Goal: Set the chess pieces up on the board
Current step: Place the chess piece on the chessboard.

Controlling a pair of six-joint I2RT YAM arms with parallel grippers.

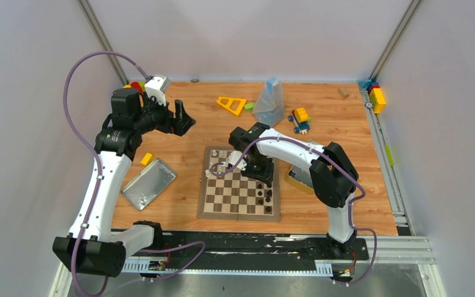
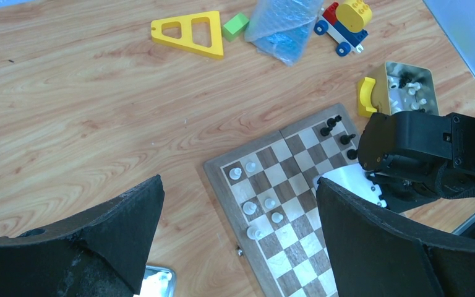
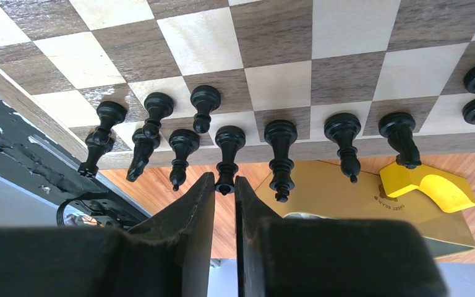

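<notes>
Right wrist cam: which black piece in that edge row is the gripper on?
The black piece whose head sits in the narrow gap between the right gripper fingertips. Its neighbours have their heads clear of the fingers on either side.

Board (image 2: 297, 247) btm corner off-frame

Lifts the white-and-black left arm (image 1: 102, 185) steeply from its base at the near left corner, folding at the black elbow toward the far side. Carries the black two-finger left hand (image 1: 182, 120) high in the air, fingers (image 2: 117, 241) spread wide, aimed rightward and down. Swings the white-and-black right arm (image 1: 290, 148) from its near right base up to a black elbow, then leftward and low. Points the black right hand (image 3: 224, 180) straight down, fingers (image 3: 188, 216) drawn almost together, only a thin slit between.
</notes>
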